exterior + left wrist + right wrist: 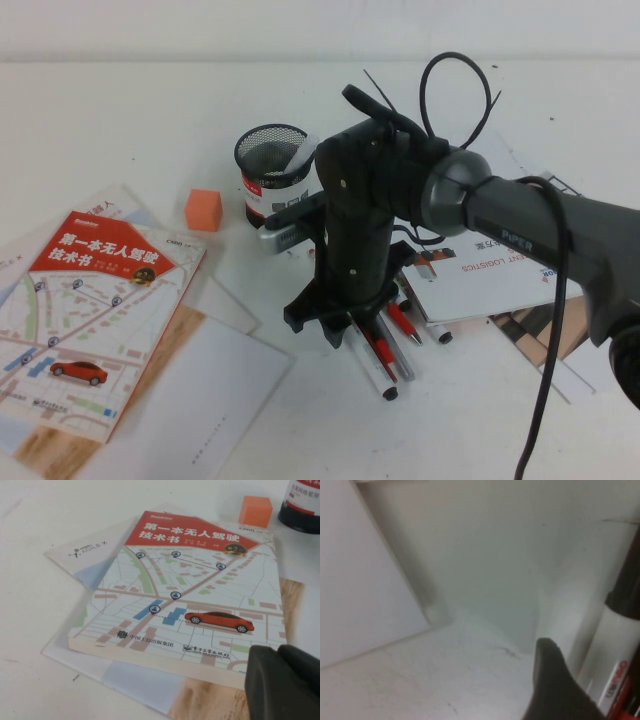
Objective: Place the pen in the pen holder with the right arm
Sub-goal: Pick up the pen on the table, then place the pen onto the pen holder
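Table (pixel 120 120): right end effector (pixel 348 312) over pens (pixel 385 352); left (pixel 282 685), book (pixel 190 595).

Bright, even light washes the white table (pixel 120 130) in the high view, with only soft, short shadows under the right arm (pixel 560 235) and beside the book (pixel 95 320). The left wrist view is sharp on the book cover, while the dark left gripper (pixel 282 682) at lower right is blurred. The right wrist view is dim, grey and soft throughout; the right gripper (pixel 555 685) and pen (pixel 615 645) at the right edge are out of focus.
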Robot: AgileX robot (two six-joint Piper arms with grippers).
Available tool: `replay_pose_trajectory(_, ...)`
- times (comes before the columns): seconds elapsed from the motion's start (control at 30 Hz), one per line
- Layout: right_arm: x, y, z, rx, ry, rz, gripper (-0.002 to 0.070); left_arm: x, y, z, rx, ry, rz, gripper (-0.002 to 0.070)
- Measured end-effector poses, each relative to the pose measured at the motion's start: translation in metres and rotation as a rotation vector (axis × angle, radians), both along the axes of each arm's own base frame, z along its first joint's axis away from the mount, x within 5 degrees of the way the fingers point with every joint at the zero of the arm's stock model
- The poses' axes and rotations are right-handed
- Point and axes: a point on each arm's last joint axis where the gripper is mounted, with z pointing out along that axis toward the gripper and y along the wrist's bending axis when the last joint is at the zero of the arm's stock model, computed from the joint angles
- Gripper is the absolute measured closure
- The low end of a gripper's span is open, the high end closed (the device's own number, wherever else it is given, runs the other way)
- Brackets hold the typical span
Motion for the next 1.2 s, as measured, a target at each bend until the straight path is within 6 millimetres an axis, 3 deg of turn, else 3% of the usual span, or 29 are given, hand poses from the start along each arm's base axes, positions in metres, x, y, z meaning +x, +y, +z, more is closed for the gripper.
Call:
replay_pose_trajectory(0.13, 0.0, 0.0, 0.0, 0.001, 0.001, 0.0, 0.0391, 0.0, 0.0, 0.0, 0.0, 0.0, 0.0, 0.0676)
replay_pose_trajectory(0.47, -0.001, 0.002, -0.002, 0.012, 0.016, -0.005, 0.0533, 0.0, 0.0, 0.0, 0.0, 0.0, 0.0, 0.0676)
replay_pose_trajectory(0.9, 0.0, 0.005, 0.0, 0.039, 0.02, 0.003, 0.0561, 0.0, 0.0, 0.0, 0.0, 0.0, 0.0, 0.0676)
replay_pose_trajectory(1.0, -0.001, 0.006, 0.026, 0.125, -0.054, -0.005, 0.0561, 0.0, 0.0, 0.0, 0.0, 0.0, 0.0, 0.0676)
replay_pose_trajectory(1.2, -0.016, -0.001, 0.107, 0.46, -0.439, -0.024, 0.0561, 0.0, 0.0, 0.0, 0.0, 0.0, 0.0, 0.0676)
